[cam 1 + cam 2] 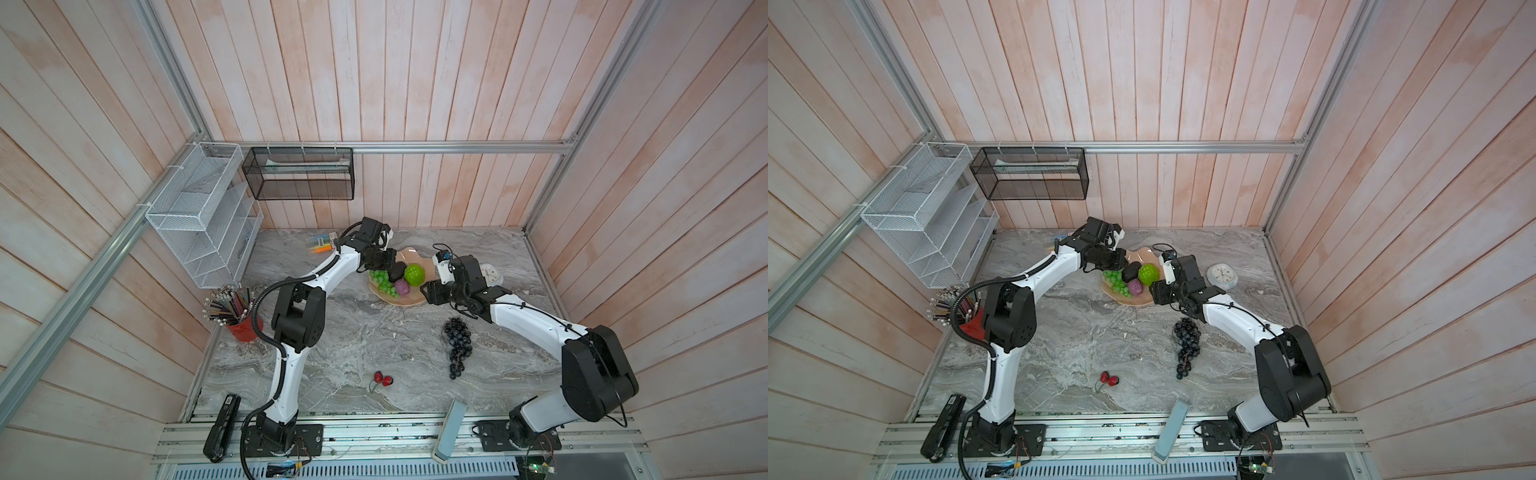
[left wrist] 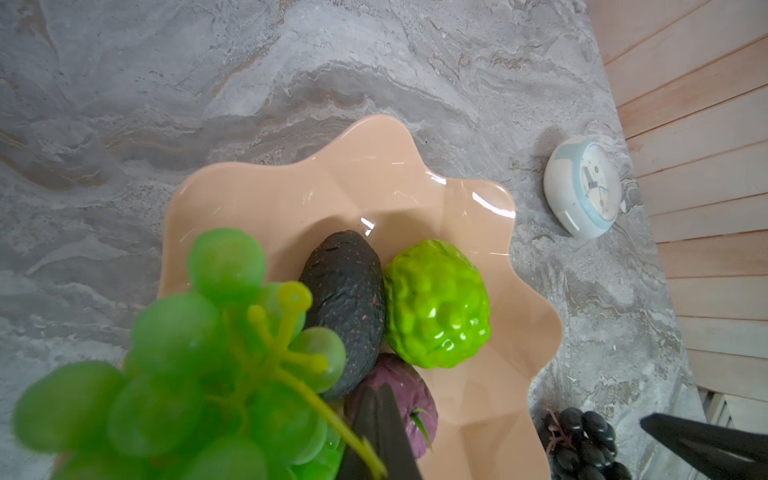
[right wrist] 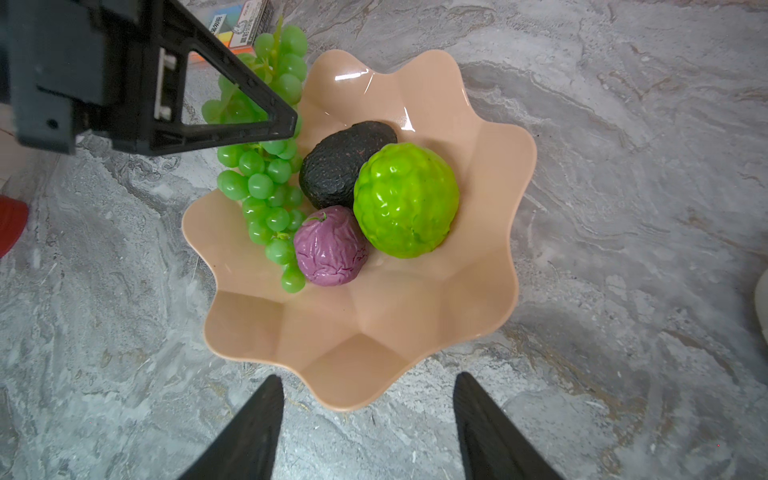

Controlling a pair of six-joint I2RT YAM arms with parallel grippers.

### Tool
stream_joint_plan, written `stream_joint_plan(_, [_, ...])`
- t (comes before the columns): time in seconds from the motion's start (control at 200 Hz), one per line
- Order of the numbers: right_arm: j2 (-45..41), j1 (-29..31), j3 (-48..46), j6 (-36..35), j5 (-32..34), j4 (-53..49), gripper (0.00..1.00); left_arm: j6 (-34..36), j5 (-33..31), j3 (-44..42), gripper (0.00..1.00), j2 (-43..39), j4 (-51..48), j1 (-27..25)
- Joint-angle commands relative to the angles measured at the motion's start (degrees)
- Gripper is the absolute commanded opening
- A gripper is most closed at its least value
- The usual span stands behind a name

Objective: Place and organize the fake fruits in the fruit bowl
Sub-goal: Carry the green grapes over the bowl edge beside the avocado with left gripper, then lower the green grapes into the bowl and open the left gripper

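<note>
Left gripper [image 2: 376, 415] pinches the green plastic grape bunch [image 3: 266, 183] by its stem; right gripper [image 3: 368, 376], fingers spread, is at the fruit bowl, beyond the dark purple grape bunch [image 1: 457, 345], lying lengthwise toward the robot

Marble table [image 1: 353, 332], fruit bowl [image 1: 405, 300], dark grapes [image 1: 457, 340], cherry pair [image 1: 383, 379], clock [image 1: 492, 274], pencil cup [image 1: 245, 328]

Found, in the fruit bowl [image 3: 374, 365]: grape bunch [image 3: 266, 187] along its left side, spilling over the left rim; oval [image 3: 340, 166] at the middle; bumpy ball [image 3: 405, 199] against the oval's right; small ball [image 3: 330, 247] just before them. Saw on the surface [image 1: 332, 340] the clock [image 1: 1222, 275] right of the bowl, second grape bunch [image 1: 457, 345] before it and rightward, cherry pair [image 1: 383, 379] well before it.
</note>
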Motion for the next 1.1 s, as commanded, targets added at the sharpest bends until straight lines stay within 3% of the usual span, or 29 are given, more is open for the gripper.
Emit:
stream_joint_plan(0.0, [-0.4,0.4,-1.3,0.7,-0.5,1.2,0.66,1.6,1.1,3.3,0.16,1.8,-0.3,0.1])
stream_joint_plan(0.155, [-0.6,0.6,-1.8,1.1,-0.5,1.2,0.66,1.4,-1.9,2.8,0.48,-0.5,0.9,0.5])
stream_joint_plan(0.255, [-1.1,0.8,-2.3,1.4,-0.1,1.7,0.66,1.6,-3.2,3.8,0.56,-2.1,-0.4,0.7])
stream_joint_plan(0.43, [-1.5,0.9,-2.4,1.8,0.5,1.6,0.66,-2.5,-2.6,-2.3,0.56,-8.5,1.7,2.3])
stream_joint_plan(0.625, [-1.9,1.0,-2.6,2.1,0.9,2.2,0.66,-5.8,-4.8,-11.0,0.43,-15.2,6.6,4.6])
stream_joint_plan(0.74, [-1.3,1.1,-2.3,1.8,0.9,1.9,0.66,-6.3,-5.1,-11.0,0.27,-13.8,6.2,6.1])
stream_joint_plan(0.85, [-1.2,1.1,-1.9,1.8,1.1,1.4,0.65,-6.3,-5.1,-10.1,0.18,-11.3,6.9,6.5])
stream_joint_plan(1.095, [-2.5,1.1,-2.3,1.9,2.3,0.3,0.65,-6.4,-2.9,-6.9,0.18,-5.4,8.0,6.6])
